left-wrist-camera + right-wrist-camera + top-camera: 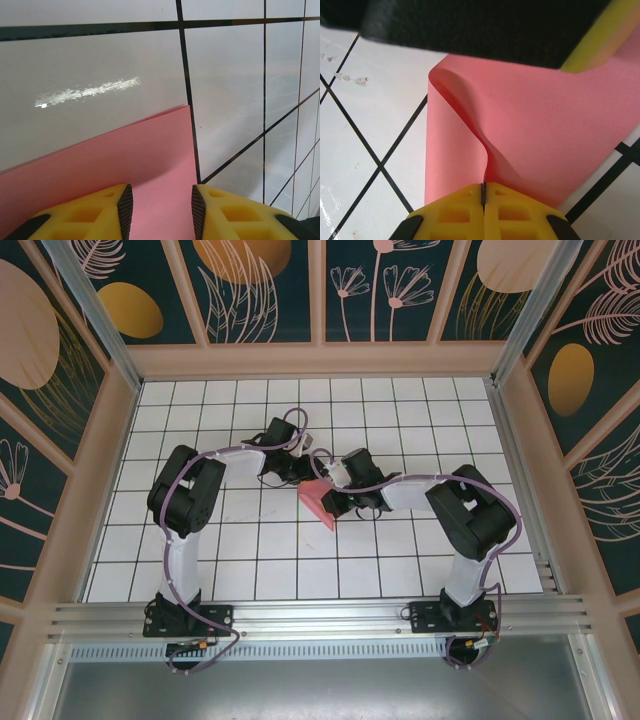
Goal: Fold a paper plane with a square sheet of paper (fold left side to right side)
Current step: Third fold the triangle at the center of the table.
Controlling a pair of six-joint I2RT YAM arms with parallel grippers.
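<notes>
Pink-red and thin, the square sheet of paper (318, 503) lies near the middle of my white table of black-lined grid tiles (250, 540), with my two arms bent in over it from seven and five o'clock. Seen from above, my left gripper (162, 201) stands at the sheet's eleven o'clock and my right gripper (483, 192) at its three o'clock, both right at the paper. From my left wrist, the yellow fingers (92, 212) with their black pads stand parted, and flat pink paper shows through the gap between them; the sheet spreads from six round to nine o'clock, its corner reaching up toward one o'clock beside a black grid line. I cannot tell whether those fingers touch the paper or hang just above it. From my right wrist the two yellow fingers are pressed together, pinching a raised fold of the sheet: the paper buckles up into the seam between them (a soft curl, not a sharp crease) and rolls over at its eleven o'clock edge. A black bulk with a yellow corner (470, 30) crosses at twelve o'clock, too close to make out.
</notes>
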